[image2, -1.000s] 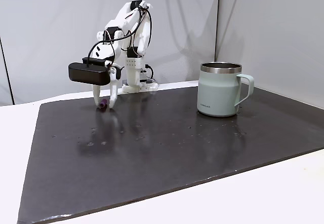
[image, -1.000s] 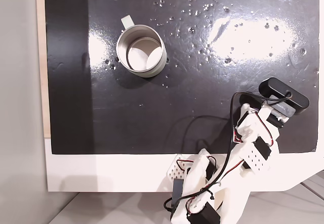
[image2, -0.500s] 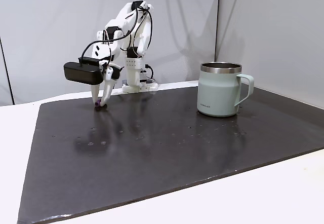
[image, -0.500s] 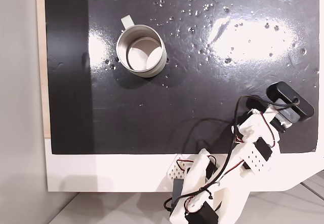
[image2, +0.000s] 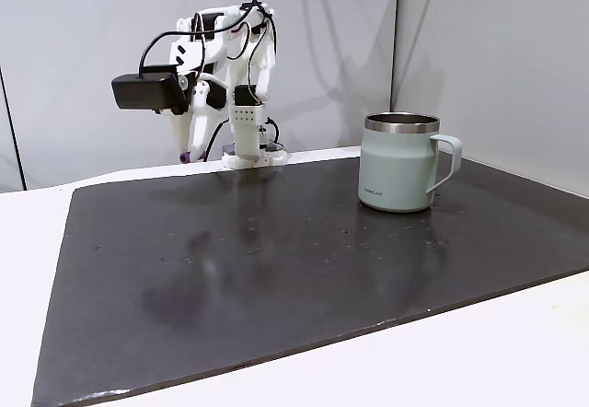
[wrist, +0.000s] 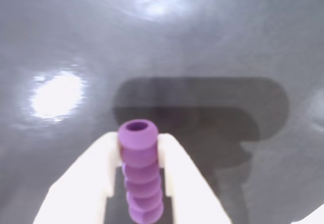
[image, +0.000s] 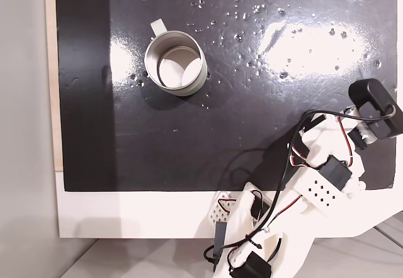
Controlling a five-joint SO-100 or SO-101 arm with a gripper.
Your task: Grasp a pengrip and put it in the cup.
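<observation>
The pengrip [wrist: 140,171] is clamped between the two white fingers [wrist: 185,183] of the gripper [image2: 189,152] and is held above the dark mat [image2: 276,260], well apart from the cup [image2: 398,162], which stands on the mat's far side. The piece is pinched only along its ribbed sides, with its open end standing clear of the fingertips. It is judged that the soft cylinder could slip or swivel out during the carry, or be released against the cup's rim if the gripper is not centred over the opening.

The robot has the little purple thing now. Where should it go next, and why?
Probably sideways toward the cup, staying high. The pincer is shut on the pengrip and lifted off the dark mat, while the cup stands far across it with an open top, so the pengrip must arrive above the rim.
</observation>
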